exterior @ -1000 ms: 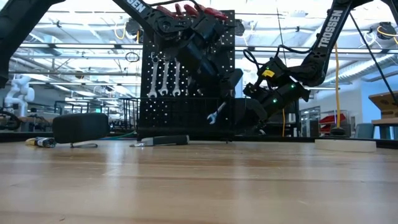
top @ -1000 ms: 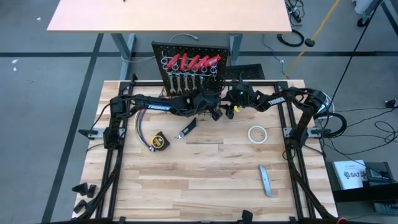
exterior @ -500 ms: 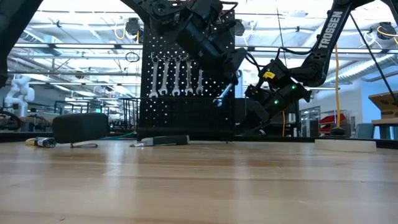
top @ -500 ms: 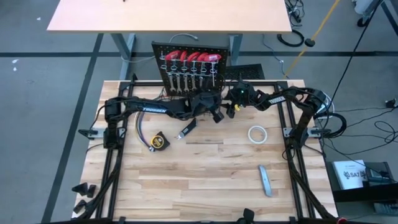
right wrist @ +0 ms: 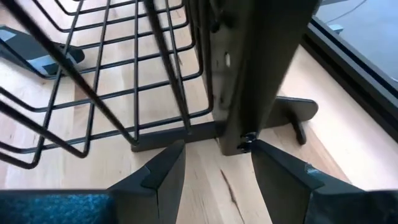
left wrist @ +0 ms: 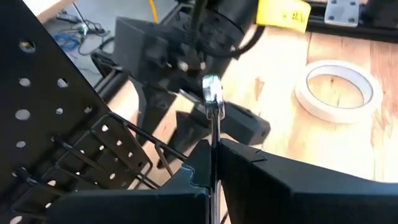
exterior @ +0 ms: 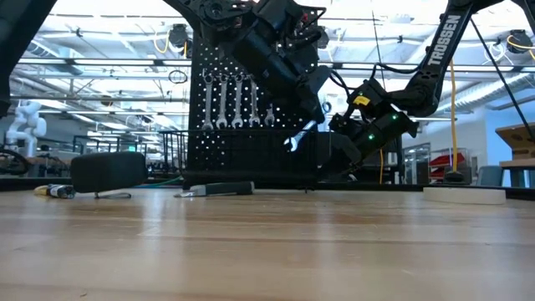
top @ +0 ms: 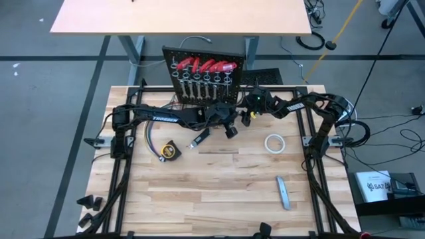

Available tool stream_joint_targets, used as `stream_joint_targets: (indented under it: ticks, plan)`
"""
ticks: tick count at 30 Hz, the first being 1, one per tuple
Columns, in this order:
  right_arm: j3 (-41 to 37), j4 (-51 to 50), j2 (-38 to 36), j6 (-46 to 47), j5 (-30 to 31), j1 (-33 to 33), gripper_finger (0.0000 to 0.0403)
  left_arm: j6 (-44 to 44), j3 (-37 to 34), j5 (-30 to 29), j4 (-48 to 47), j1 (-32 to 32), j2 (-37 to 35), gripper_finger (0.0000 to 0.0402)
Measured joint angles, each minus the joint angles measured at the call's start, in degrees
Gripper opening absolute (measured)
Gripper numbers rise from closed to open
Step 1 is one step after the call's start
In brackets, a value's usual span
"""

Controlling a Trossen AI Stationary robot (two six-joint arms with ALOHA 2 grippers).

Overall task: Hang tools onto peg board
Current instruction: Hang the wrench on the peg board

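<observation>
The black peg board (top: pixel 202 56) stands upright at the table's far edge, with a row of red-handled tools (top: pixel 202 65) and several silver wrenches (exterior: pixel 238 100) hanging on it. My left gripper (top: pixel 230 128) is just in front of the board, shut on one more silver wrench (exterior: pixel 298 136). My right gripper (right wrist: pixel 217 168) is at the board's lower right corner, its fingers apart on either side of the board's upright edge (right wrist: pixel 249 93), next to the wire basket (right wrist: pixel 112 81). A yellow tape measure (top: pixel 169 151), black-handled knife (top: pixel 201 138), white tape roll (top: pixel 275 143) and grey bar (top: pixel 283 192) lie on the table. My left gripper pinches the wrench's shaft (left wrist: pixel 213 140) between its two fingers, which lie along it. The ring end (left wrist: pixel 212 87) sticks out past the fingertips, the open end hanging down behind them. The wrench is lifted clear of the table. My right gripper has the board's edge between its fingers; I cannot tell whether it touches it.
A bundle of coloured wires (top: pixel 147 139) lies at the left beside the tape measure. The dark frame rails (top: pixel 312 159) run along both sides of the table. Bare wood spreads across the middle and near half of the table (top: pixel 212 192).
My left gripper has drawn back a little from the peg board toward the near edge and risen, carrying the wrench up with it. The hanging wrenches, partly hidden by the arm before, now show in full. My right gripper has kept still.
</observation>
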Motion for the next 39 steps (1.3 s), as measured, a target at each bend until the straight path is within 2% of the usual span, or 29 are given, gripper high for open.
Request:
stream_joint_targets:
  ticks: [10, 16, 24, 29, 37, 39]
  plan:
    - [0.02, 0.28, 0.00, 0.00, 0.27, -0.02, 0.0176, 0.78, -0.02, 1.51, 1.11, -0.12, 0.02, 0.0012]
    - [0.02, 0.28, 0.00, 0.00, 0.26, -0.02, 0.0176, 5.79, -0.04, -3.44, 6.59, -0.10, 0.07, 0.0012]
    - [0.04, -1.72, -0.58, -2.60, 0.81, -0.26, 0.0176, 6.96, -0.04, -4.61, 8.59, 0.01, 0.07, 0.0012]
    - [0.04, -11.86, -6.87, -8.62, 9.63, -1.64, 0.0176, 7.00, -0.04, -4.65, 8.39, 0.04, 0.07, 0.0012]
    - [0.07, -30.80, -23.99, -13.93, 8.58, -1.90, 0.0176, 7.00, -0.04, -4.67, 8.20, 0.06, 0.07, 0.0012]
    - [0.07, -35.97, -28.89, -15.02, 5.11, -1.95, 0.0176, 7.00, -0.04, -4.67, 8.17, 0.06, 0.07, 0.0012]
